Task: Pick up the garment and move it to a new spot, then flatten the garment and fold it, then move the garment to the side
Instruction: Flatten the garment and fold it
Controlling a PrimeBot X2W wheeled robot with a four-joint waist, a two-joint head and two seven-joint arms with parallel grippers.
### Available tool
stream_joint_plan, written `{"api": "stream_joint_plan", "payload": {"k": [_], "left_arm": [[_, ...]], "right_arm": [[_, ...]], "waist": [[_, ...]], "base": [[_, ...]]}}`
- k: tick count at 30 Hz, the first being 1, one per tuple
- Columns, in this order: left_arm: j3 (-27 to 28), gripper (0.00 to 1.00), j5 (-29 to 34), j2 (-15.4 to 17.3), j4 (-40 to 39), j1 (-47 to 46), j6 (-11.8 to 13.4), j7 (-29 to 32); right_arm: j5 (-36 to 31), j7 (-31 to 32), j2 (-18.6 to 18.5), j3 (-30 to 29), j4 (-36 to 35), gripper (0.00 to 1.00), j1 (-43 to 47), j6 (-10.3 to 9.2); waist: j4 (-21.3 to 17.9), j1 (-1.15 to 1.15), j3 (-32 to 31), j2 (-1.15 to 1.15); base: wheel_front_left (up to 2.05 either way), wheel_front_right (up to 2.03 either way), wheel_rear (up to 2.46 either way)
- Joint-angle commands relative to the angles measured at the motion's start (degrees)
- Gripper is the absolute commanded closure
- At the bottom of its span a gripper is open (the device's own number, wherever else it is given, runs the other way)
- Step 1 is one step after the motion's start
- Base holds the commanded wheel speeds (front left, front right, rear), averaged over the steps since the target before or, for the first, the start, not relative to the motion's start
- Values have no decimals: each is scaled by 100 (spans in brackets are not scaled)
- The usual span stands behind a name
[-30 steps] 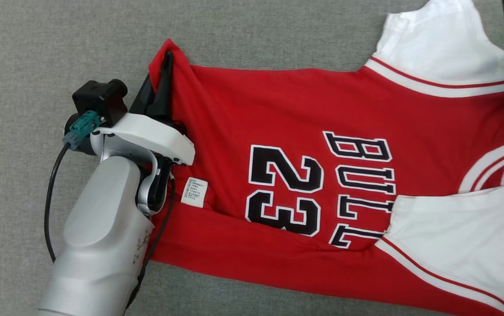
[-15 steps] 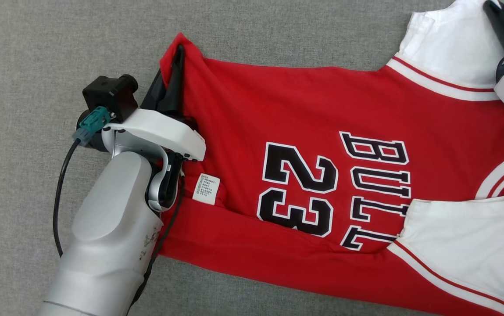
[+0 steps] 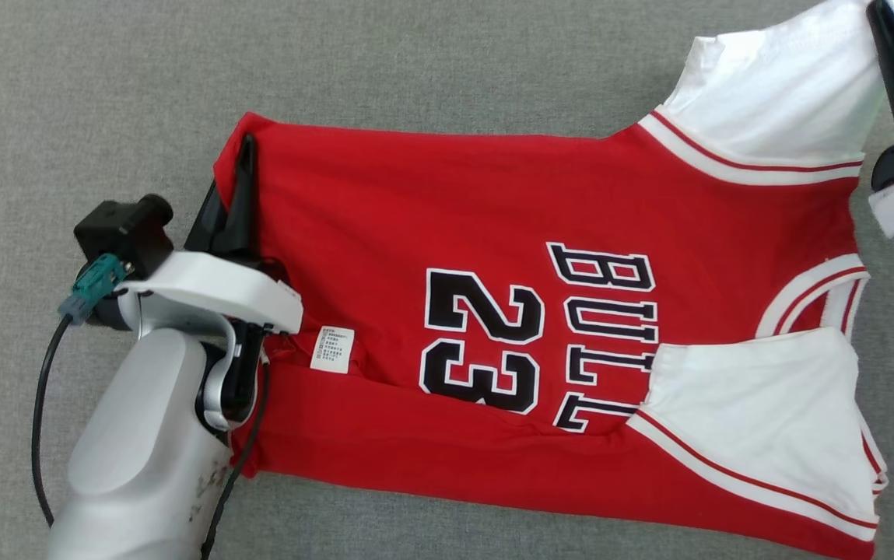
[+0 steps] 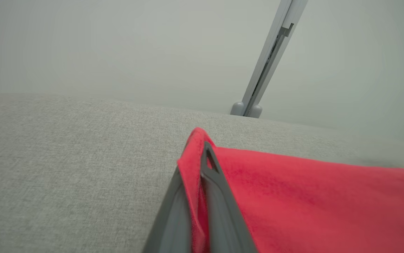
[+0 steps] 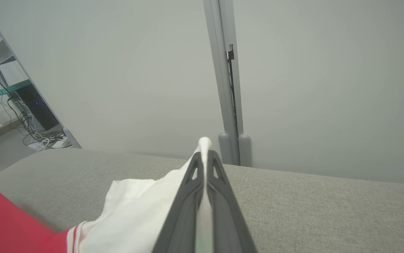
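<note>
Here's the garment (image 3: 447,202), a red knit jersey, spread across the middle of the grey, coarse-woven worktop (image 3: 104,78), its body smooth and matte with one long crease along the six o'clock side. Black block numerals (image 3: 485,342) edged in white sit at centre, and a small white care label (image 3: 332,348) with fine print lies near the hem. White striped bands trim the armholes. One soft white sleeve (image 3: 773,93) fans out at one o'clock, the other sleeve (image 3: 758,404) lies flat at four o'clock.

The left tool (image 3: 244,155) is at nine o'clock, its long dark tapered fingers pressed together on the red hem corner, and its wrist view shows cloth pinched between them (image 4: 202,165). The right tool (image 3: 886,23) is up at one o'clock, and its wrist view has the jaws fully closed on a thin fold of white sleeve fabric (image 5: 204,158).

A second ago that right tool stood beside the sleeve's edge; now it is clamped on, and the sleeve's edge is drawn up to it. The left tool's grip is unchanged. The whole head view has shifted since, so the camera moved.
</note>
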Motion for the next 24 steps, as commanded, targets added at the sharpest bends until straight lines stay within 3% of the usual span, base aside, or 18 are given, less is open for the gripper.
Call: {"api": "stream_joint_plan", "payload": {"k": [1, 8, 17, 24], "left_arm": [[36, 100, -33, 61, -63, 114, 50, 20], [225, 100, -372, 331, -667, 1022, 193, 441], [398, 100, -730, 590, -1079, 1857, 282, 847], [402, 100, -723, 741, -1362, 2191, 367, 945]], "right_arm": [[43, -69, -35, -22, -65, 100, 171, 0], [299, -267, -32, -211, -824, 100, 1615, 0], [456, -317, 580, -364, -1197, 100, 3116, 0], [326, -325, 813, -680, -1270, 100, 3806, 0]], "waist": [[-129, 0, -163, 0], [-396, 0, -545, 0], [-596, 0, -744, 0], [-649, 0, -837, 0]], "base": [[0, 0, 0], [0, 0, 0], [0, 0, 0], [0, 0, 0]]}}
